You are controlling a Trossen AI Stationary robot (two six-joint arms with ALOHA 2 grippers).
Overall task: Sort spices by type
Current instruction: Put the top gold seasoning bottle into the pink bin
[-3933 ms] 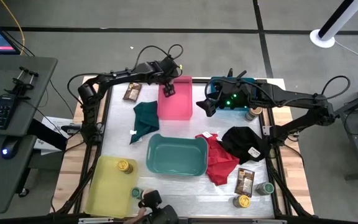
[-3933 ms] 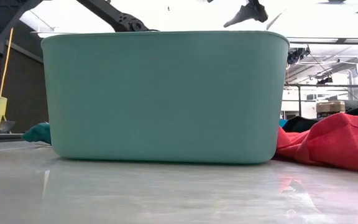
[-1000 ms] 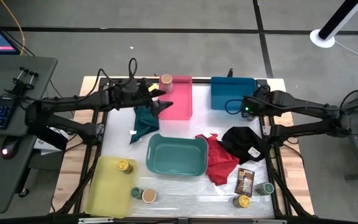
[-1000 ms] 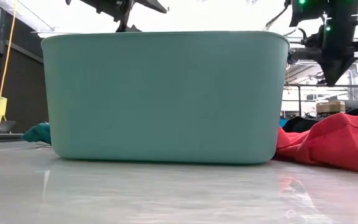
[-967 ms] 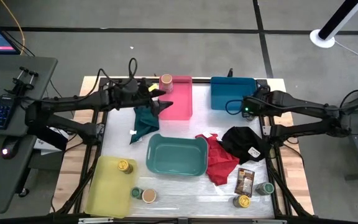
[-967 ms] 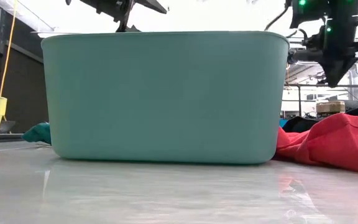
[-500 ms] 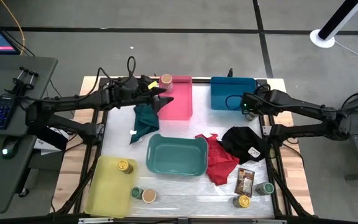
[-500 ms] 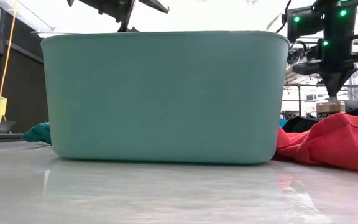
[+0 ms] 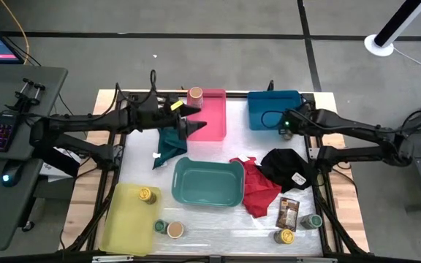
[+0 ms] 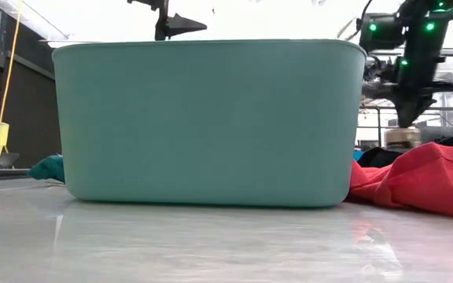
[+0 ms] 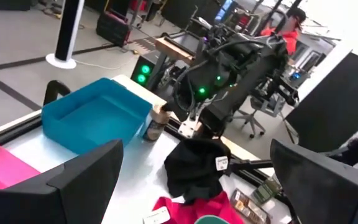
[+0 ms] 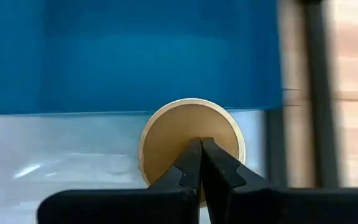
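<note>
A jar with a tan lid (image 12: 191,140) stands on the table against the blue bin's (image 9: 269,106) near right corner. My right gripper (image 12: 199,144) is shut and points down at a slant over the middle of that lid. My left gripper (image 9: 190,119) hangs open and nearly level with its fingers over the pink bin's left half; nothing is between its fingers. Another tan-lidded jar (image 9: 194,93) stands in the pink bin's far left corner. A yellow-lidded jar (image 9: 146,195) sits in the yellow bin (image 9: 123,223). My right gripper's shut fingertips (image 12: 191,155) stand over the middle of the jar's tan lid (image 12: 166,134), coming from above at a slant. I cannot tell whether they touch it. The jar stands upright on the table.
The teal bin (image 9: 207,183) sits mid-table, with a red cloth (image 9: 258,188) and a black cloth (image 9: 287,166) to its right. A brown packet (image 9: 289,212) and two jars (image 9: 315,220) (image 9: 286,235) lie near right. Two more jars (image 9: 160,226) (image 9: 174,229) stand near left.
My right gripper, open before and now shut, has sunk toward the tan-lidded jar beside the blue bin and shifted a little toward the table's left. My left gripper has tipped up toward level and stayed open.
</note>
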